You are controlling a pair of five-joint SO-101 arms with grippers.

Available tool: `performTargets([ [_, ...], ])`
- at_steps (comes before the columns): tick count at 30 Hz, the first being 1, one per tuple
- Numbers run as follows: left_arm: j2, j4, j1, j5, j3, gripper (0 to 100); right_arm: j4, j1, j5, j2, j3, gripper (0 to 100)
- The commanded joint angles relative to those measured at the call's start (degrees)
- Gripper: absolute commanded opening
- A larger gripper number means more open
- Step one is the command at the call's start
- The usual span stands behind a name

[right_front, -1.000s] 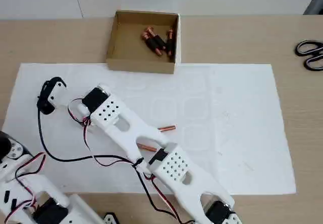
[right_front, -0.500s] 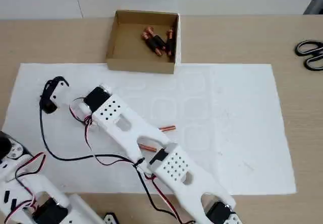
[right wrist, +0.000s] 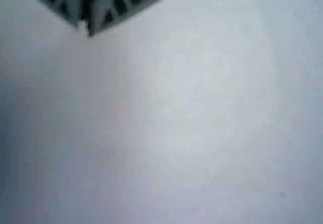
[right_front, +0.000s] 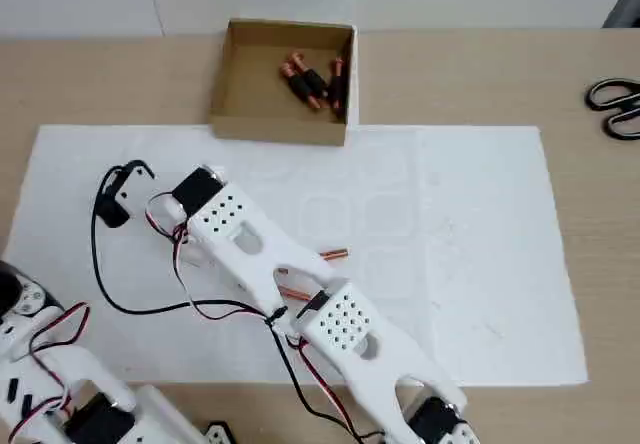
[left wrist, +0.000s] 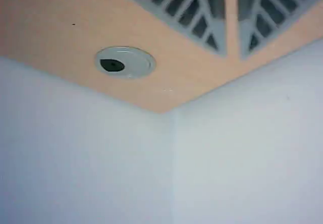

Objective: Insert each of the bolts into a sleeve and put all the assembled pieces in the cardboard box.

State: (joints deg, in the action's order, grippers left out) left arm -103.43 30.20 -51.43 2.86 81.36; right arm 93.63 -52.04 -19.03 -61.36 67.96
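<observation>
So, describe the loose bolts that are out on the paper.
On the white paper in front of the cardboard box, look beside the white arm lying across it. One copper bolt lies partly exposed there; the other bolt is partly tucked under the arm.

Open cardboard box (right_front: 278, 131) at the table's far side, several assembled pieces (right_front: 312, 81) lying inside near its right wall, copper bolts in black sleeves, one bare copper bolt (right_front: 333, 255) flat on white sheet (right_front: 470, 234), second bare bolt (right_front: 294, 293) near it, both partly covered
</observation>
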Motion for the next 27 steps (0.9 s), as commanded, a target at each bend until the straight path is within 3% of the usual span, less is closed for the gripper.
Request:
performTargets([
  [1, -0.88, -0.97, -0.26, 0.09, -0.13, 1, 0.40, 0.84, 1.23, 1.36, 2.20, 0.5],
  [14, -0.88, -0.97, -0.09, 0.09, -0.04, 1, 2.59, 0.84, 3.87, 12.79, 5.01, 1.3],
  [17, -0.88, -0.97, -0.09, 0.09, -0.04, 1, 2.77, 0.84, 3.87, 15.52, 5.01, 7.6],
  [27, -0.88, -0.97, -0.09, 0.18, -0.04, 1, 0.92, 0.84, 3.60, 11.21, 2.81, 11.7],
])
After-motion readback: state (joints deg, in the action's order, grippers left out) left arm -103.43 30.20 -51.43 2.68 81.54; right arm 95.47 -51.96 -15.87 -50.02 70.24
